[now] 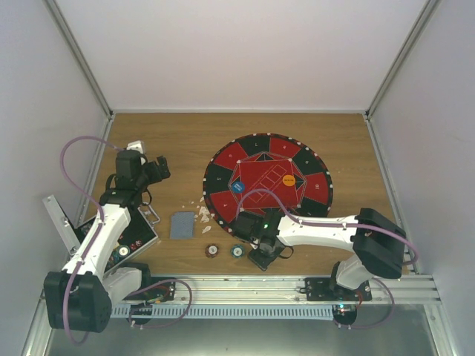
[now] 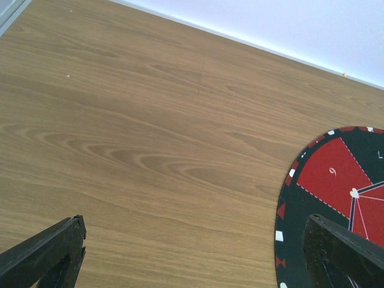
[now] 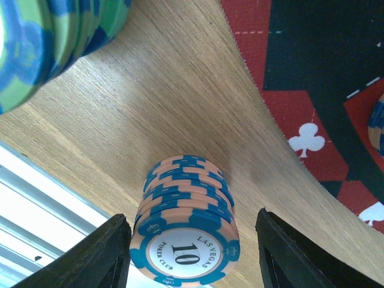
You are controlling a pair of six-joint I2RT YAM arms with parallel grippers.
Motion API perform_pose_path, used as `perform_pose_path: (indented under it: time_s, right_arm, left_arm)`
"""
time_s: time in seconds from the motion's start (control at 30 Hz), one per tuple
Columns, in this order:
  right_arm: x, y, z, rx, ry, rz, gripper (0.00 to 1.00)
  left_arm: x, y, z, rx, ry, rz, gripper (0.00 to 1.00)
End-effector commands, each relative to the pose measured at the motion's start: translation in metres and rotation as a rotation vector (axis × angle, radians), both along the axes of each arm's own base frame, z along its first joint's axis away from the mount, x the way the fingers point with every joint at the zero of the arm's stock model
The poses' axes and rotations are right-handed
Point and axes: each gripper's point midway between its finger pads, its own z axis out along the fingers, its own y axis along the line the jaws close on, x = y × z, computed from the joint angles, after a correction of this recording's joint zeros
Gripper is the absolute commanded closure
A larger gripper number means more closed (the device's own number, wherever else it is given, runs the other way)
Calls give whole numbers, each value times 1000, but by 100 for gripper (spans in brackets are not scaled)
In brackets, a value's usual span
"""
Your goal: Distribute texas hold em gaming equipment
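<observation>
Pincer on the right (image 3: 192, 219) half-wide astride an orange-blue chip stack (image 3: 186, 240), gaps either side, nothing held. Stack upright on worktop (image 3: 180, 90), near mat (image 3: 312, 72); green-blue stack (image 3: 54, 30) close by. Left pincer (image 2: 193, 225) wide, empty, over worktop by mat edge. Card (image 1: 180, 225) left of mat; blue disc (image 1: 238, 187) and orange disc (image 1: 289, 179) on mat. Red chip (image 1: 212, 251) near front edge, below card. Case (image 1: 148, 230) under left arm.

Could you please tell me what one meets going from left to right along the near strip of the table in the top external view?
black case → grey-blue card deck → red chip stack → teal chip stack → right pincer
</observation>
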Motion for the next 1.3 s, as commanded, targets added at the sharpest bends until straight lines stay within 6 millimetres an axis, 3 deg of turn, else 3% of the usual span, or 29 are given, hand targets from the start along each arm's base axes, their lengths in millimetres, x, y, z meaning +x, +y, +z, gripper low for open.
perform_pose_path:
  time_s: [0.0,0.53,0.8,1.03,1.27]
  right_arm:
    - [-9,-3,-4,-13,31,15,43]
    - [-10,-2,-3,-5,38,20,59]
    - [1,7,26,46,42,8,60]
    - [45,16,50,106,10,-18,60]
    - [130,36,48,159,-48,-52,60]
  left_arm:
    - [4,-1,3,-13,-32,1,1]
    - [4,0,5,-11,-36,4,1]
    - [3,1,5,-7,-36,9,1]
    - [2,6,9,9,-46,30,1]
    - [6,5,13,1,-51,33,1]
